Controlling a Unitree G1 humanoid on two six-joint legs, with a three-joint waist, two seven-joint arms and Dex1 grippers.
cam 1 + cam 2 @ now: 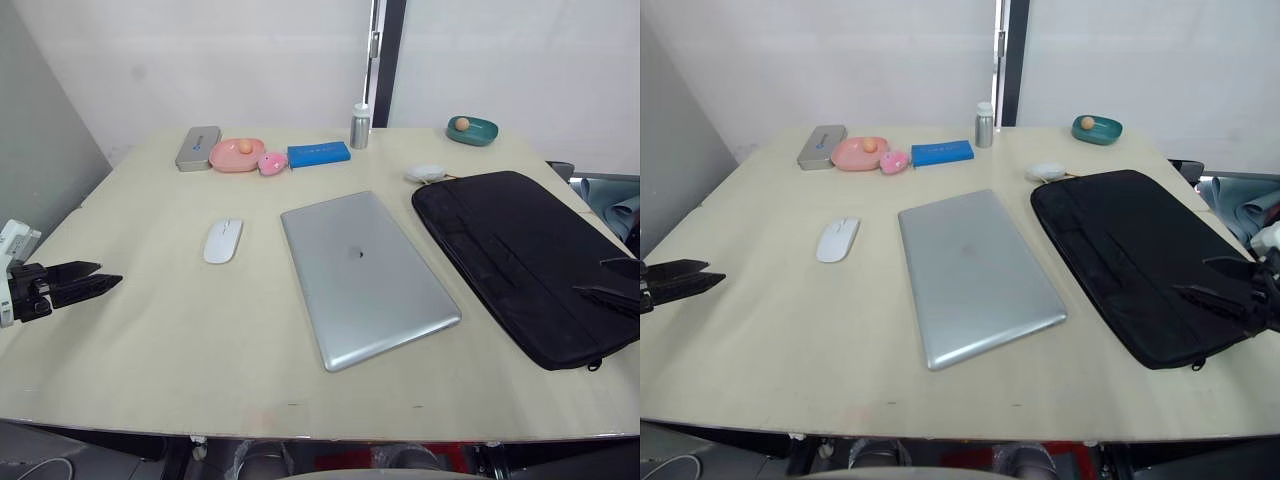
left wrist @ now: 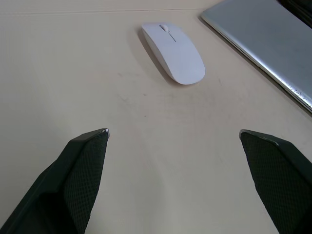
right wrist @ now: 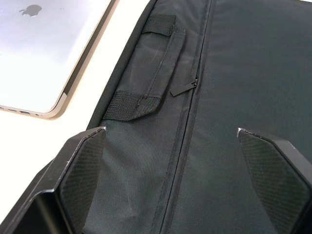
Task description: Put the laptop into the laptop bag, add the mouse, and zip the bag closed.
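Right wrist view shows my right gripper (image 3: 170, 161) wide open just above the laptop bag (image 3: 229, 73), with the laptop (image 3: 44, 53) at upper left, its long edge beside the bag.

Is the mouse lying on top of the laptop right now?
No, the mouse lies on the table beside the laptop, apart from it.

one laptop (image 1: 365, 275), one mouse (image 1: 222, 240), one bag (image 1: 530, 260)
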